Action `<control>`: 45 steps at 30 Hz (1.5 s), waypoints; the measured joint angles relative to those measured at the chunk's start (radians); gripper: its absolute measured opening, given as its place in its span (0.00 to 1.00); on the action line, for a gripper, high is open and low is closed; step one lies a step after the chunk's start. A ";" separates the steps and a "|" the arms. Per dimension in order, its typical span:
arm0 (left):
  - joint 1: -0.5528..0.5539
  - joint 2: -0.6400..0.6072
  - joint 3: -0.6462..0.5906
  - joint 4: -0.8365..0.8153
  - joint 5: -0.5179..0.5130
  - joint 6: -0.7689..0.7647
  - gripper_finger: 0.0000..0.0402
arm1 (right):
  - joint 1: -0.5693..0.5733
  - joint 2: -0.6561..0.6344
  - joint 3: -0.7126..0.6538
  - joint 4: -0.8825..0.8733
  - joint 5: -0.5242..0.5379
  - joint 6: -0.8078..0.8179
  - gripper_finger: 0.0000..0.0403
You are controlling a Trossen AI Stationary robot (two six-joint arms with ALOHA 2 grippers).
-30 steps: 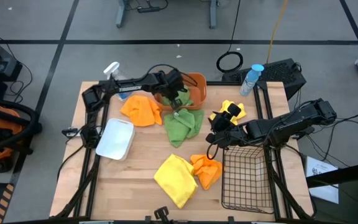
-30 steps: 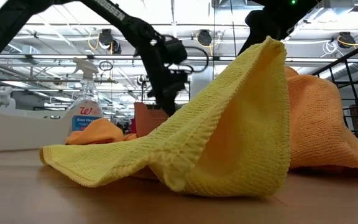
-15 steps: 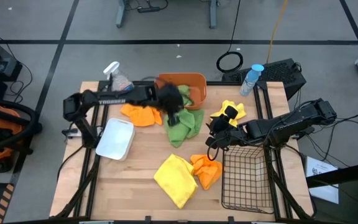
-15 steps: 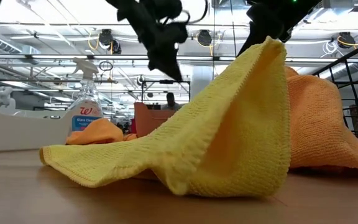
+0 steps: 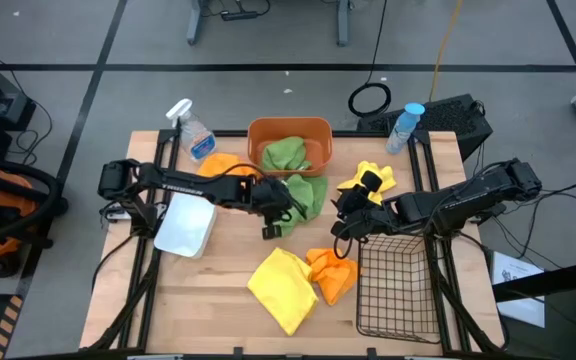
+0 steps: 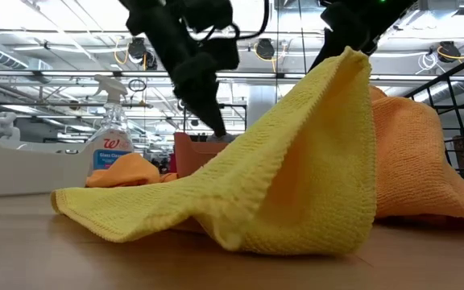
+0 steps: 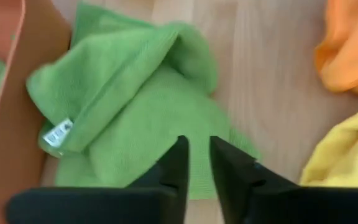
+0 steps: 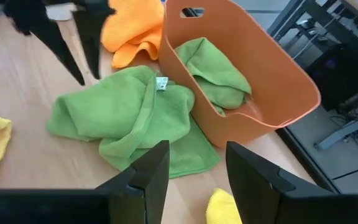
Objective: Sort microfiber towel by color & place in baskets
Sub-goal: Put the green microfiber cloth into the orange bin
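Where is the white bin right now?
In the high view, the white bin sits on the table's left side, beside the left arm, below the spray bottle.

An orange tub (image 8: 253,81) stands on the wooden counter (image 8: 17,93) with a green towel (image 8: 219,78) inside. Another green towel (image 8: 126,121) lies crumpled against its wall, an orange towel (image 8: 132,28) beyond. The right gripper (image 8: 196,180) hangs with fingers apart, empty.
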 joint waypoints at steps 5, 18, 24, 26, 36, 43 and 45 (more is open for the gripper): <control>-0.001 0.000 -0.087 0.136 -0.014 0.000 0.48 | 0.000 0.000 0.000 0.000 -0.003 0.012 0.37; -0.022 0.070 -0.170 0.378 -0.153 -0.001 0.89 | 0.000 0.000 0.000 0.018 -0.002 0.016 0.37; -0.022 0.157 -0.166 0.470 -0.150 -0.027 0.94 | 0.000 0.000 0.000 0.019 -0.002 0.015 0.37; -0.021 0.174 -0.167 0.466 -0.151 -0.028 0.94 | 0.000 0.000 0.000 0.018 -0.002 0.015 0.37; -0.021 0.252 -0.161 0.503 -0.146 -0.131 0.77 | 0.000 0.000 0.000 0.021 0.001 0.013 0.37; -0.021 0.266 -0.162 0.517 -0.146 -0.132 0.44 | 0.000 0.000 0.000 0.023 0.000 0.026 0.37; -0.021 0.266 -0.163 0.523 -0.161 -0.131 0.33 | 0.000 0.000 0.000 0.023 0.000 0.031 0.37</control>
